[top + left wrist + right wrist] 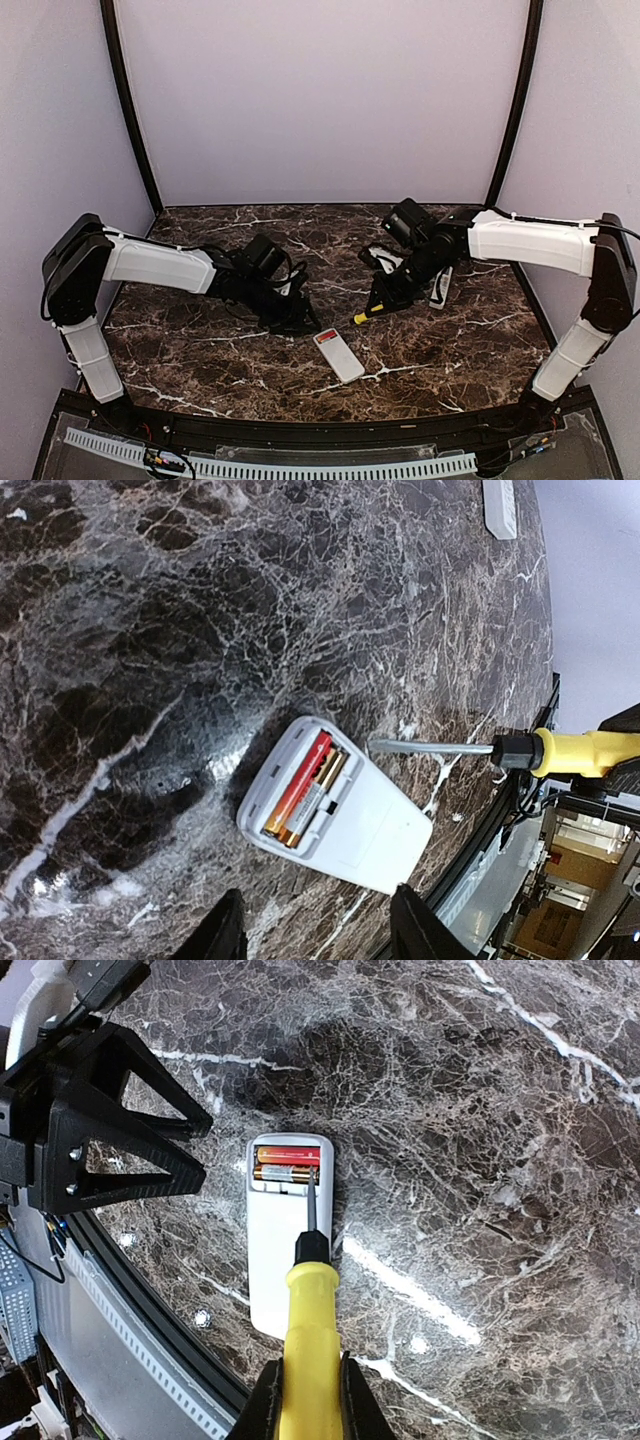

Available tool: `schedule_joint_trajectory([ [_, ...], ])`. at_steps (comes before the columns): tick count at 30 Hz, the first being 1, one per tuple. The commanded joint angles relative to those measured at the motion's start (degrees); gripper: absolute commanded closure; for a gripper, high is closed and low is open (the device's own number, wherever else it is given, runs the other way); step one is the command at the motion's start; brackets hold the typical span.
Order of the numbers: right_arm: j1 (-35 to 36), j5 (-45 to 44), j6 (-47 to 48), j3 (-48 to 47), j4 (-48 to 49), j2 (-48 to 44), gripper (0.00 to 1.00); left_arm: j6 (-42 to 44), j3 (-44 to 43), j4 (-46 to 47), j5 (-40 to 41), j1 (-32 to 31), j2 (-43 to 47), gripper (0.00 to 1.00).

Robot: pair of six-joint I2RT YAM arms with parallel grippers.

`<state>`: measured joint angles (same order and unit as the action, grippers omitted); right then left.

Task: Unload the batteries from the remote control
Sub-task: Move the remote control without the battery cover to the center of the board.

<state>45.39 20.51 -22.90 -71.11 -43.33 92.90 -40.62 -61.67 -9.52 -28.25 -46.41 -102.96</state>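
My right gripper (310, 1405) is clamped tight on the yellow handle of a screwdriver (312, 1330), one finger pressed to each side of it. The metal shaft points away from my wrist and out over the remote (285, 1280). The remote lies back-up on the dark marble table (500, 1160), with the compartment at one end uncovered. From my right wrist, the tip lines up with the edge of that compartment, over the nearer cell. From my left wrist, the same tip appears just beside the remote's casing (so I cannot tell whether it touches anything).

The batteries (288, 1164) are both in the open compartment, lying side by side. One shows red casing and the other gold and dark red.

My left gripper (320, 935) hangs low beside the remote, on the side opposite the screwdriver. Its two black fingers (225, 930) stand apart with nothing between them, and the remote's battery end lies just ahead of the fingertips.

From above, the remote sits between my two grippers and a little nearer my bases, with its battery end turned toward the far side of the table. A second white remote (440, 288) lies on the marble close beside my right forearm, apart from the remote and partly hidden by the arm.
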Motion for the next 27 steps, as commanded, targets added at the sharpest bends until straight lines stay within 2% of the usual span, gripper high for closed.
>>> schedule_joint_trajectory([
  [1,0.3,0.2,0.7,-0.9,0.1,1.4,1.00,-5.3,1.4,1.9,-2.6,-0.6,-0.2,0.52],
  [8,0.4,0.7,0.7,-1.4,0.9,2.4,1.00,-7.9,2.5,4.8,-5.0,-1.1,-2.5,0.56],
  [27,0.5,-0.9,0.6,-2.6,1.2,4.3,1.00,-6.6,1.7,4.5,-3.9,-1.2,-6.6,0.66],
])
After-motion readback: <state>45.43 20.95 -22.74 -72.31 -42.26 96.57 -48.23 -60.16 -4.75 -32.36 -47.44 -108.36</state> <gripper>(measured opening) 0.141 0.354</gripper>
